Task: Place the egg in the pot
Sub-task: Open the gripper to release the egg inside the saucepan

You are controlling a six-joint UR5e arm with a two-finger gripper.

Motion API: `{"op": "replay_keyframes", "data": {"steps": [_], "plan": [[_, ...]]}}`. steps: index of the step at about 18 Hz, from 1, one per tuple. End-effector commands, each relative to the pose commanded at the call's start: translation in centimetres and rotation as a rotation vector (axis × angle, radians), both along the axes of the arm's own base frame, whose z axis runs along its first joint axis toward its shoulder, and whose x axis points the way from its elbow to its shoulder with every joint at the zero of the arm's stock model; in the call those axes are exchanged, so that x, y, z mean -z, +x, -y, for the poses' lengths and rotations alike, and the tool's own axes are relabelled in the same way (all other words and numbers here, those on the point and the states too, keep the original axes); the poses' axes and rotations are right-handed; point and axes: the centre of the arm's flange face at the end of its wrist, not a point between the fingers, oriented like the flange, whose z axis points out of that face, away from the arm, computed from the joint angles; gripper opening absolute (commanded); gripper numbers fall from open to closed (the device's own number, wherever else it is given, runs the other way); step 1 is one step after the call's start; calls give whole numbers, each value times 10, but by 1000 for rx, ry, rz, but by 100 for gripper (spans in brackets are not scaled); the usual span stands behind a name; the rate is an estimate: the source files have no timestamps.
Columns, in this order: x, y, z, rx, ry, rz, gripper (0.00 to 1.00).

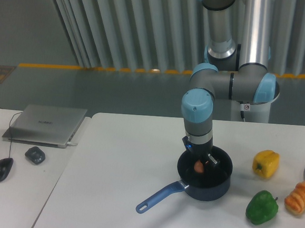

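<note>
The dark navy-blue pot (pixel 215 187) stands on the white table, its lighter blue handle (pixel 159 197) pointing to the front left. My gripper (pixel 200 164) reaches straight down into the pot. The small brownish-orange egg (pixel 199 167) sits between the fingers, inside the pot's rim. I cannot tell whether the egg rests on the pot's bottom or whether the fingers still press on it.
A yellow bell pepper (pixel 265 163) lies right of the pot, a green pepper (pixel 262 207) at the front right, and an orange ridged pastry (pixel 300 197) by the right edge. A laptop (pixel 47 124), two mice (pixel 35 155) and a keyboard edge lie on the left table.
</note>
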Motion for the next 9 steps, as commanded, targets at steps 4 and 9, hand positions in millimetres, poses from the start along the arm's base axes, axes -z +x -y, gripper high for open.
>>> {"op": "replay_keyframes", "data": {"steps": [4,9], "plan": [[-3,0,2,0,-11,-23,71],[-9,-1,1,9,-3,-29,72]]}}
